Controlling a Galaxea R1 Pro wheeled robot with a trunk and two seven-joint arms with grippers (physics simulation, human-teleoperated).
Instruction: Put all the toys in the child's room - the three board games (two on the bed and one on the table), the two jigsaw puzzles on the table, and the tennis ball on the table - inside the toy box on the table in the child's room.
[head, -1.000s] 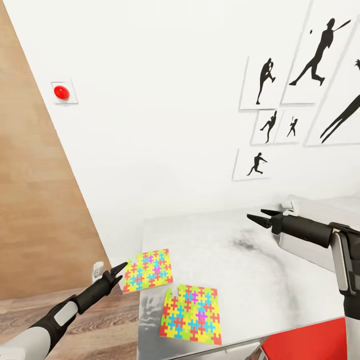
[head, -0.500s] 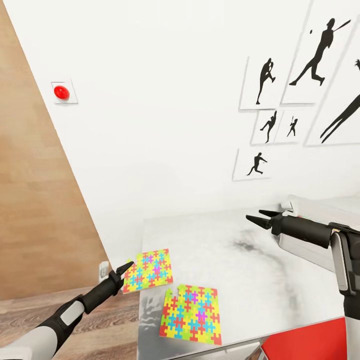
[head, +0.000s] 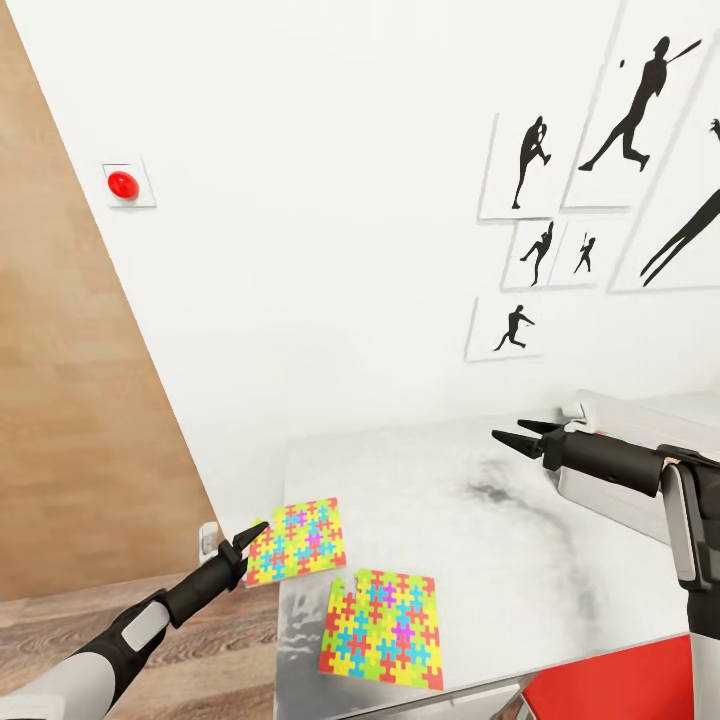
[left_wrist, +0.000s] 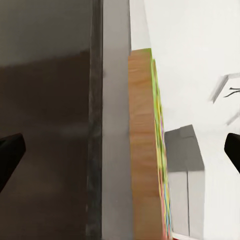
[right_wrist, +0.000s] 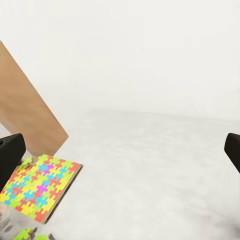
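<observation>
The left gripper (head: 256, 533), jaws spread and holding nothing, sits at the worktop (head: 470, 560) edge just short of the far puzzle (head: 298, 540), whose corner overhangs that edge, while the near puzzle (head: 384, 628) lies beside and behind the jaws, flat on the top. Farther in, the right gripper (head: 520, 436) hovers above bare worktop with jaws spread and empty, the toy box (head: 610, 500) just behind it under the arm. Judging from this, the thin sheet gives little to pinch: closing from the side could push it farther onto the worktop or tip it off onto the floor.
</observation>
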